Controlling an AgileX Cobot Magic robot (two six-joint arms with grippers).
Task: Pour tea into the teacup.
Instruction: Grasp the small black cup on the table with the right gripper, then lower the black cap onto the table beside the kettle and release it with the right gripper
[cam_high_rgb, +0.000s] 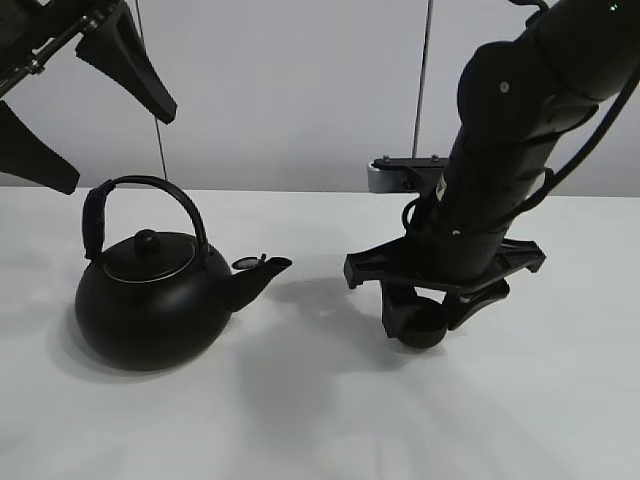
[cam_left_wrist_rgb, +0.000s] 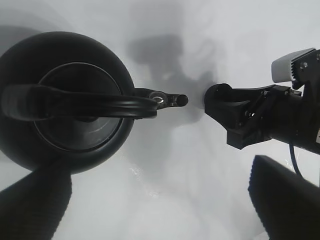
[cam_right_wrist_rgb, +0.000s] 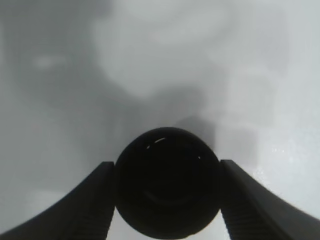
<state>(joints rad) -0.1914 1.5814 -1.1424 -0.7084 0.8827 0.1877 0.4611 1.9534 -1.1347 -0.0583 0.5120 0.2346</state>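
Observation:
The teacup (cam_high_rgb: 426, 328), a tiny round black bowl, sits between the fingers of my right gripper (cam_high_rgb: 430, 315), low at the table to the right of the kettle's spout. The right wrist view shows the cup (cam_right_wrist_rgb: 167, 185) from above, with a finger pressed on each side of it. I cannot tell whether it touches the table. The big black kettle (cam_high_rgb: 150, 300) stands on the left with its spout (cam_high_rgb: 268, 270) pointing at the cup. My left gripper (cam_high_rgb: 115, 150) is open and empty, high above the kettle's arched handle (cam_left_wrist_rgb: 75, 100). No tea is visible.
The white table (cam_high_rgb: 320, 420) stretches in front of the kettle and the cup. A grey wall stands behind it. My right arm (cam_high_rgb: 510, 150) leans in from the upper right and shows in the left wrist view (cam_left_wrist_rgb: 270, 120).

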